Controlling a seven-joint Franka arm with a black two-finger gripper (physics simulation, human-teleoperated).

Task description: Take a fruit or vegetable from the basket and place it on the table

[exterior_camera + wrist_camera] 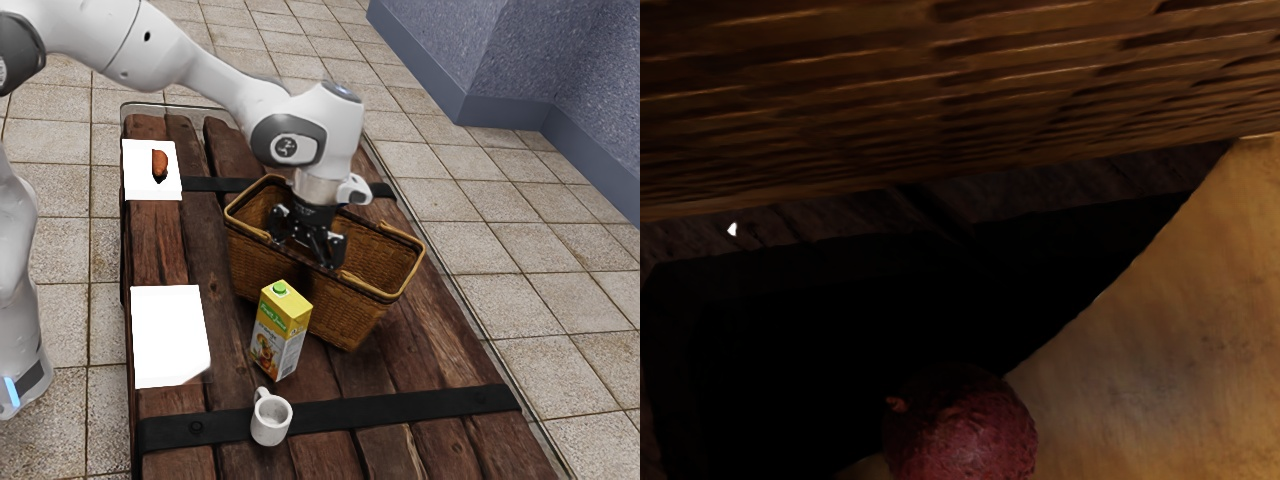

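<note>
My gripper reaches down into the wicker basket, its two fingers standing apart near the front rim; the basket's near wall hides their tips in the exterior view. In the wrist view a dark red, rough-skinned round fruit or vegetable lies just under my hand. Beside it is a large smooth tan-yellow surface that I cannot identify. Woven basket wall rises close to the hand. The wooden table bears the basket.
A juice carton stands close to the basket's near side, with a white mug beyond it toward the table's front. Two white sheets lie along the table's edge at the exterior view's left, one with a reddish-brown object on it.
</note>
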